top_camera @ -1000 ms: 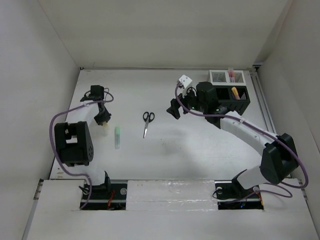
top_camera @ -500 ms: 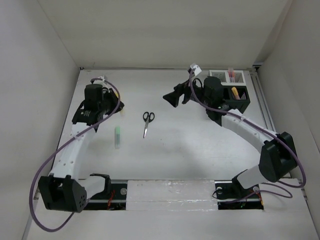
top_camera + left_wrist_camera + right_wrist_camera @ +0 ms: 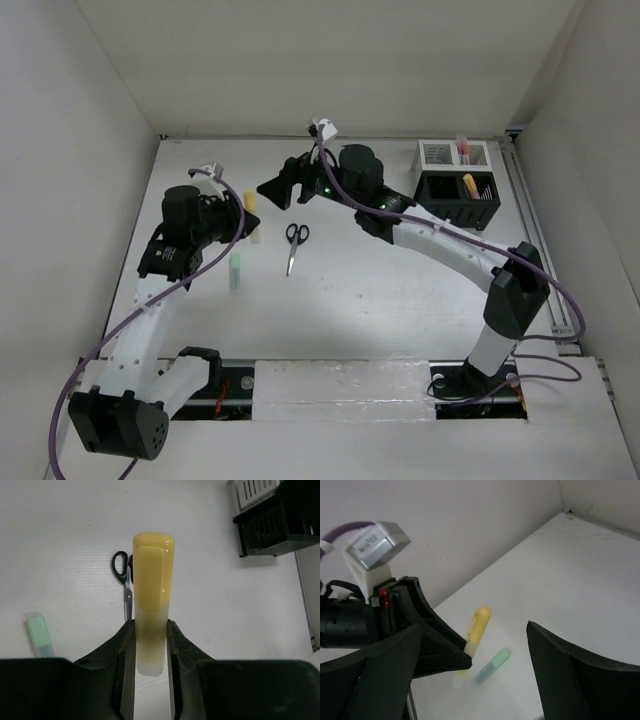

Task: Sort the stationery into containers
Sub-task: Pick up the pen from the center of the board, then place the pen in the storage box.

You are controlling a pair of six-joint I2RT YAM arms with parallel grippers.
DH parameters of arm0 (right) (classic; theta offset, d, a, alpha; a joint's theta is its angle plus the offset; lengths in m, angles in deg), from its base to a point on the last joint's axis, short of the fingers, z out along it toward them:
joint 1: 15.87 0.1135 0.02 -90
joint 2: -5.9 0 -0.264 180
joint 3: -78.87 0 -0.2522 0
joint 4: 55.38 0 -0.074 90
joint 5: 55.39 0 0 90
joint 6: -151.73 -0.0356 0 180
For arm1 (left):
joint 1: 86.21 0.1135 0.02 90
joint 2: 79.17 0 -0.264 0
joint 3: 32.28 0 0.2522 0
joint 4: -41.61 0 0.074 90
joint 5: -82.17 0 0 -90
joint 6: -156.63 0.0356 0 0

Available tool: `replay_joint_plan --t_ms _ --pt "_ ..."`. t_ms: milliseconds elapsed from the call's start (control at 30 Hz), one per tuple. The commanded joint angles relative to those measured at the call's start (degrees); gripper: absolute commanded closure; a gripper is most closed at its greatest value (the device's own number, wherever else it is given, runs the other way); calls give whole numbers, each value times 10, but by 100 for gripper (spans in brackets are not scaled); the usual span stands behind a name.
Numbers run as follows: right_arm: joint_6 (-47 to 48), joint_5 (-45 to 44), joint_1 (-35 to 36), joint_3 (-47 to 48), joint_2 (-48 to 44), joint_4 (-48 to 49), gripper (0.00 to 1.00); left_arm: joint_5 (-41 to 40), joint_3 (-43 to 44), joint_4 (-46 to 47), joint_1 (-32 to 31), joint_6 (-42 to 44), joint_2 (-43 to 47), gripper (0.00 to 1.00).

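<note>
Stationery thing no. 1 is a yellow highlighter (image 3: 152, 580). It is up off the white table (image 3: 400, 300), held by the left gripper (image 3: 150, 632). The 2 fingers (image 3: 122, 645) squeeze its pale bottom end, one on each side, & the yellow cap end sticks out past them. So the left gripper is closed tight on it. From the top cam it hangs over the back left part of the table, just left of the scissors (image 3: 293, 247). The scissors lie flat nr the middle, blades shut, black handles to the back wall & the tips toward the arm bases. A green highlighter (image 3: 235, 272) lies flat on the table, left of the scissors & apart from them, a bit nearer the arm bases than the yellow one. Nothing touches it. The right gripper (image 3: 268, 188) is up in the air behind the scissors, right of the yellow highlighter. Its jaws are spread wide w/ nothing held in them. In its own cam the yellow & green highlighters show far off in the gap. The black organiser (image 3: 455, 200) stands in the back right corner, & the white box (image 3: 437, 153) touches its back side. An orange-yellow thing (image 3: 469, 185) stands in one hole of the black organiser. Thin pink-red things (image 3: 462, 147) stand in the white box, on its right side.
</note>
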Motion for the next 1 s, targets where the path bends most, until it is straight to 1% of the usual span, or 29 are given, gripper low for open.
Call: replay_joint_plan --t_ms 0,167,300,367,400,467,567,667,700,800,833,900,933,967 --pt "-9 -52 24 42 26 -39 10 29 2 35 1 12 20 100" --pt "-9 -71 44 55 51 -39 16 64 -3 47 1 12 41 100" --pt "-15 -71 50 66 67 -39 18 87 -9 53 1 12 46 100" --pt "-15 -71 50 72 74 -39 21 87 -9 53 1 12 46 100" --pt "-15 -71 56 73 80 -39 21 93 -9 53 1 12 46 100" --pt "-20 -71 56 73 80 -39 26 100 -9 58 1 12 46 100" --pt "-20 -65 56 78 86 -28 30 105 -9 58 1 12 46 100" --pt "-25 -53 61 83 91 -23 39 105 -9 58 1 12 41 100" --pt "-25 -53 61 88 91 -22 44 105 -9 58 1 12 41 100" --pt "-25 -48 66 88 91 -22 52 105 -9 58 1 12 41 100" --pt "-25 -48 71 88 91 -22 60 105 -9 58 1 12 36 100" --pt "-25 -48 72 88 91 -17 70 100 -9 58 1 12 36 100" --pt "-25 -48 72 88 91 -17 95 100 -9 58 1 12 36 100" --pt "-25 -43 72 94 91 -17 100 100 -9 58 1 12 36 100"
